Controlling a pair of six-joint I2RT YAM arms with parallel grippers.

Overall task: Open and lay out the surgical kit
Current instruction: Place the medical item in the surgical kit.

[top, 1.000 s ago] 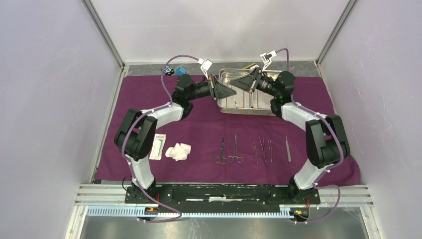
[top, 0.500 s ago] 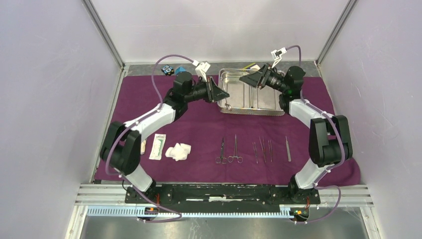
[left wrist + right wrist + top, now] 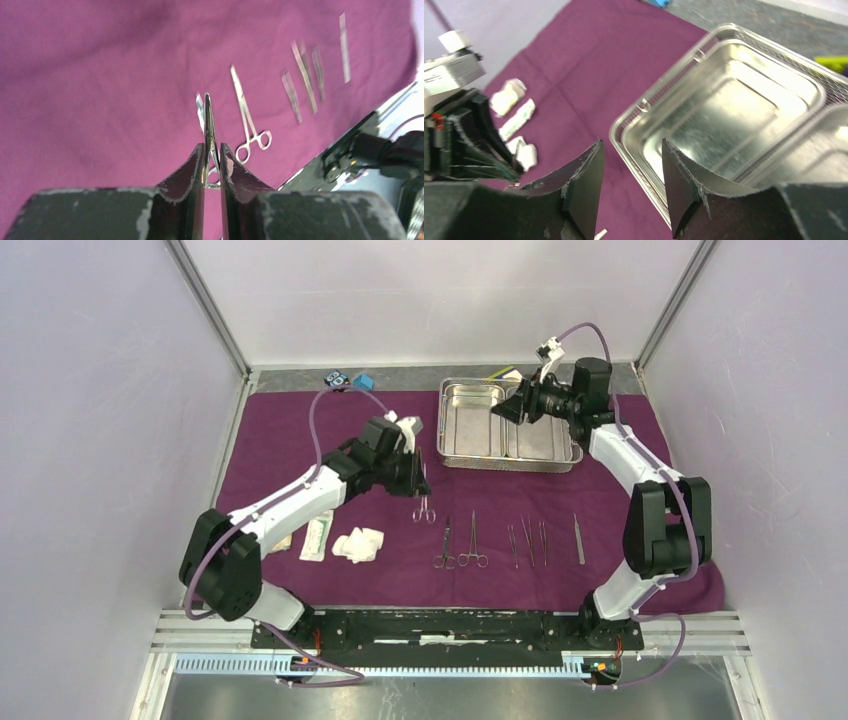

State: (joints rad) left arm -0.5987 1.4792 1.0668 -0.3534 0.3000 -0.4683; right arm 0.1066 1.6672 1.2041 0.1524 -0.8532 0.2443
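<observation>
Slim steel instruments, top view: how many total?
7. Six slim steel instruments lie in a row on the dark-purple cloth; a seventh instrument hangs from the left gripper.

I work in a robotics lab test cell, not a clinic. My two arms are bolted to a black base plate [image 3: 440, 626] on slotted aluminium rails [image 3: 450, 665] at the near edge of the table [image 3: 285, 378]. Plain pale panels [image 3: 100, 440] in bare metal posts [image 3: 206, 302] box the table in on three sides. Loose purple cables [image 3: 313, 430] loop along my arms, and the cloth wrap [image 3: 290, 440] with its steel tray [image 3: 505, 461] lies spread like a staged exercise.
</observation>
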